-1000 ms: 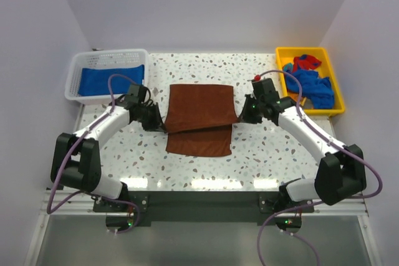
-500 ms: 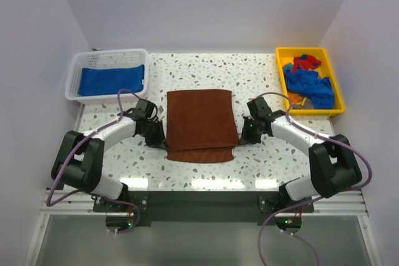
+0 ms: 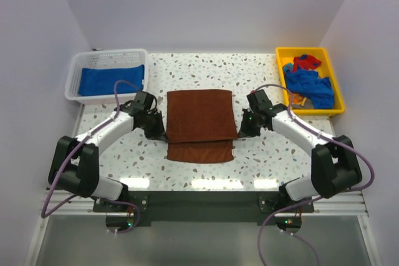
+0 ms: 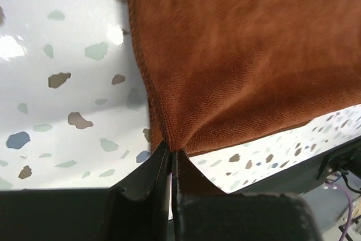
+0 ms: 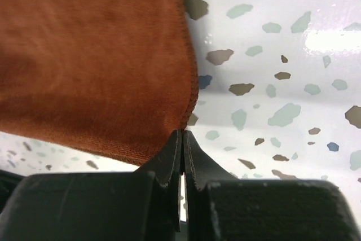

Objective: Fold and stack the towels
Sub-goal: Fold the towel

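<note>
Left gripper [image 4: 171, 153], right gripper [image 5: 182, 136]: each pinching a corner of the rust-brown towel [image 3: 201, 116], jaws pressed together on cloth. Towel: lying partly doubled at table [image 3: 268, 160] centre, under-layer showing toward the near edge; fold apparently unfinished. Blue towel [image 3: 112, 80]: lying folded in the basket [image 3: 73, 79], far left corner. Jumbled towels [image 3: 310, 82]: waiting in the yellow tray [image 3: 308, 50], far right corner.
</note>
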Controlling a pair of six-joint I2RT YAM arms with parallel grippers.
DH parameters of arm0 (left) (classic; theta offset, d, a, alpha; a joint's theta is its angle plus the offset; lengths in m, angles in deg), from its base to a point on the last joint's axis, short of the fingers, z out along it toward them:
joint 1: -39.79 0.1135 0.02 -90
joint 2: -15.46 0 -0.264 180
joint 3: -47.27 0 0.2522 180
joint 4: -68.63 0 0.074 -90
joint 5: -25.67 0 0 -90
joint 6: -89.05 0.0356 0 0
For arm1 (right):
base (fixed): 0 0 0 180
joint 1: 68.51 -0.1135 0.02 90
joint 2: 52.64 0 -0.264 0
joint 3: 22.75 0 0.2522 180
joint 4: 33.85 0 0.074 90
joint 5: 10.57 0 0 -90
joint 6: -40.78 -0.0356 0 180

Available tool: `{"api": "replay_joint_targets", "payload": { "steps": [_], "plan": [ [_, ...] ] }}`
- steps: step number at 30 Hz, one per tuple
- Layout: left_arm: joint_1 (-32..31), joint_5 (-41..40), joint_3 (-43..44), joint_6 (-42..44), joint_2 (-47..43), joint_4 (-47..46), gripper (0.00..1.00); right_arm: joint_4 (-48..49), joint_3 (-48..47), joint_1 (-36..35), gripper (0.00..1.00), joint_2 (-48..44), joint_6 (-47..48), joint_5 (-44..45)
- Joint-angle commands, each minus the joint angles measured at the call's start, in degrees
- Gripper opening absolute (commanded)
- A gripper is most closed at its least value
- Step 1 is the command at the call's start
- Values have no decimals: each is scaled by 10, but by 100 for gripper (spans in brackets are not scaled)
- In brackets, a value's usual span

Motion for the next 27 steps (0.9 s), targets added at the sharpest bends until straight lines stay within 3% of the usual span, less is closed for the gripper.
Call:
{"api": "replay_joint_targets", "payload": {
  "steps": [1,6,14,27],
  "plan": [
    [-2,-29,57,-1,-52,55,6,-49,-41,0,0,-54,12,3],
    [-2,-21,58,-7,-82,91,6,-77,-31,-3,0,-90,11,-19],
    [-30,21,-58,-48,-96,24,7,-37,49,-17,0,-96,-23,-35],
    [-89,-19,-116,-80,-46,-33,7,23,109,-28,0,-29,-29,-21]
  ]
}}
